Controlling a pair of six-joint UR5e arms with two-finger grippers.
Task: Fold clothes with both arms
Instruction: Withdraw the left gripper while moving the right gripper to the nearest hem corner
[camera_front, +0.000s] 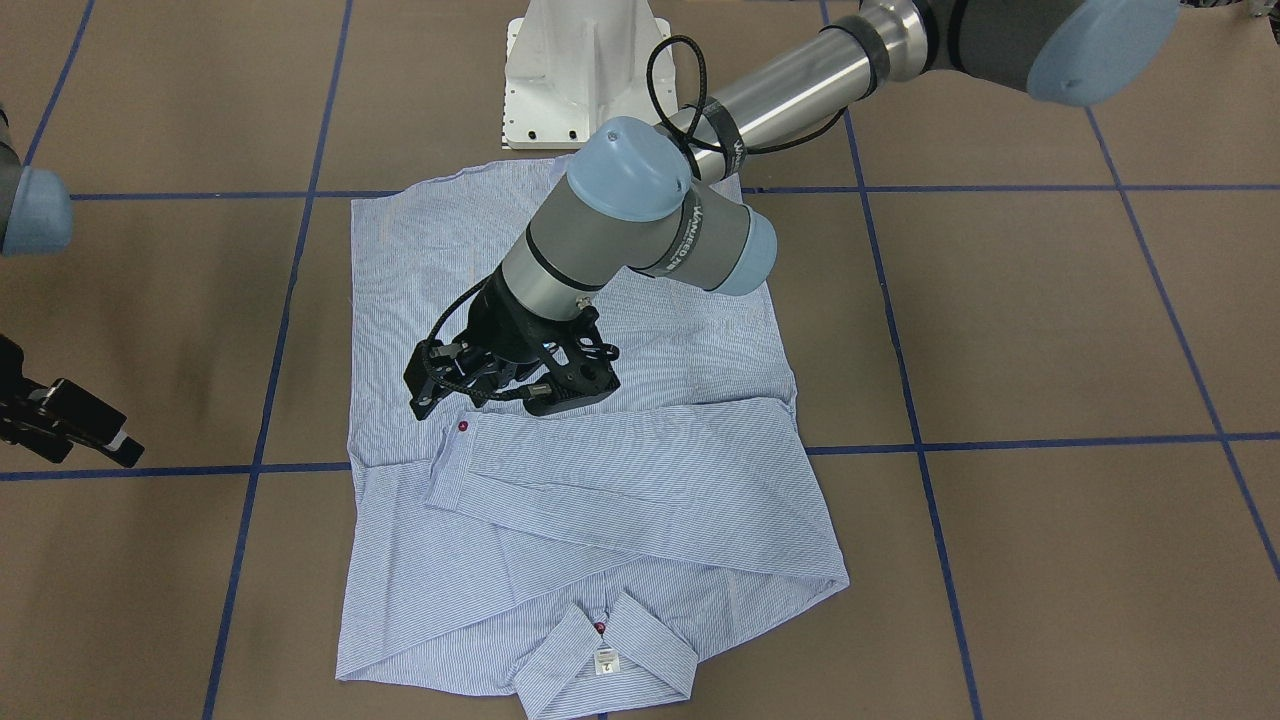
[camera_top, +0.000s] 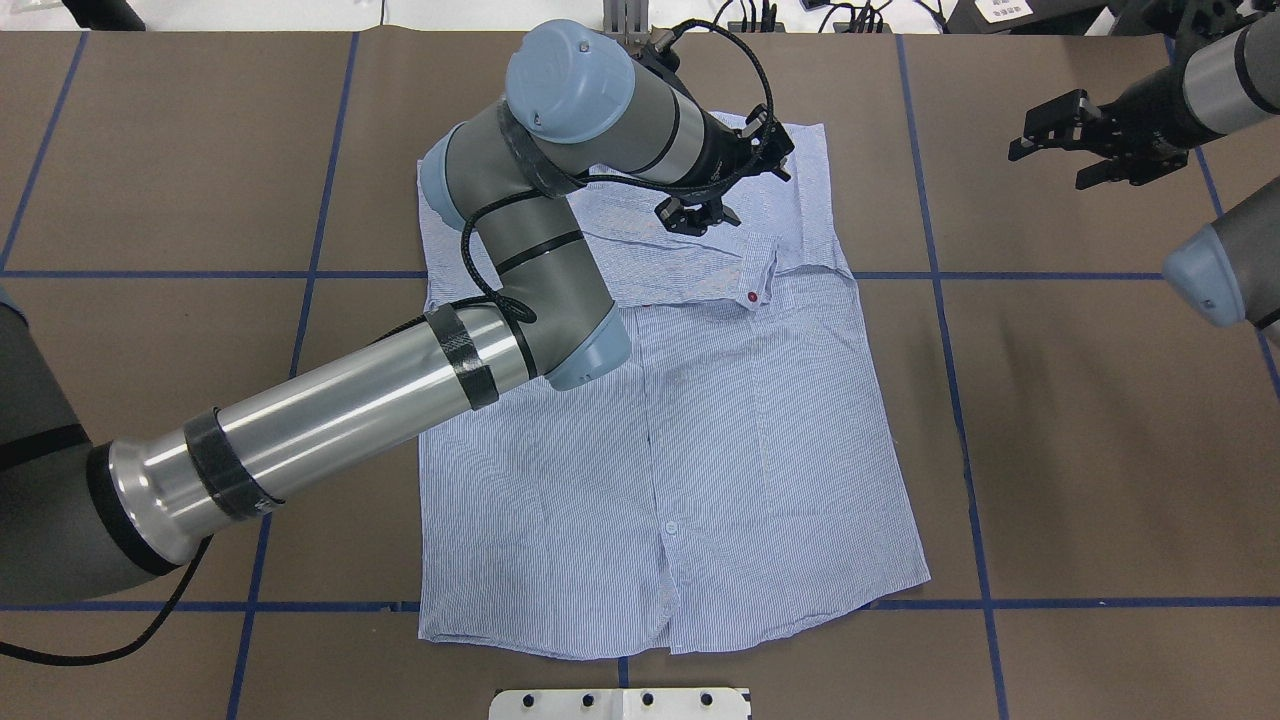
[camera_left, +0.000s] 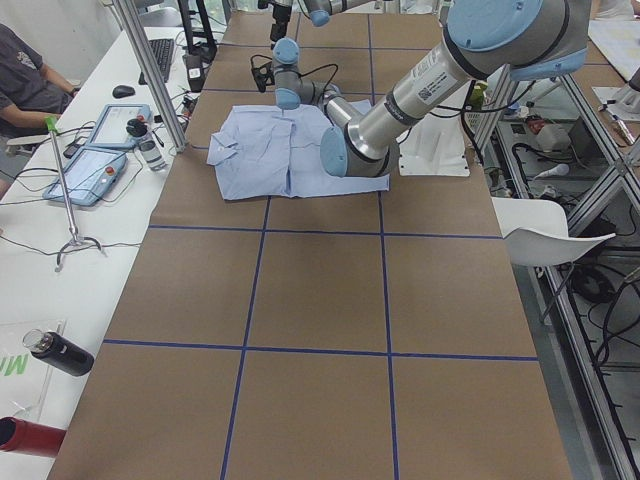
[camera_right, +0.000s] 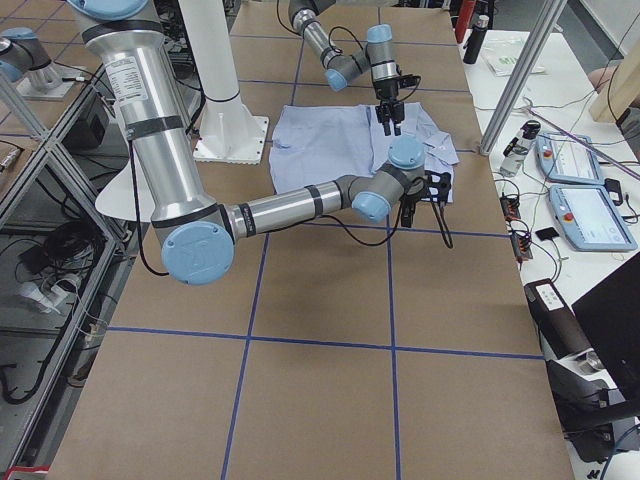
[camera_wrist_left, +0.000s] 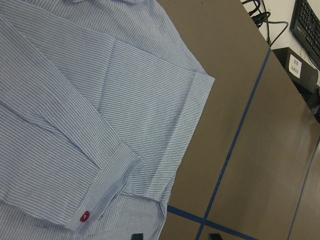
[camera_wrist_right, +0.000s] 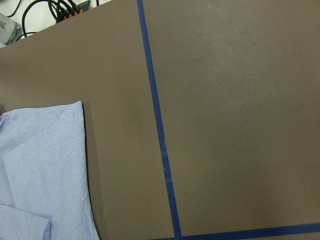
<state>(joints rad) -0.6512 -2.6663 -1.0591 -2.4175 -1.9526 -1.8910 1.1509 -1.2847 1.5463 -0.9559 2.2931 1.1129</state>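
One brown tabletop, blue tape grid, shirt, white desk alongside.

Left arm and right arm are silver tubes with grey joints, light-blue caps and black cables.

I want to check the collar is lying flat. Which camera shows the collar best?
Exterior front-facing: the collar lies unobstructed, label visible. Overhead, the left arm covers it. Side views show it tiny; the wrist views don't show it clearly.
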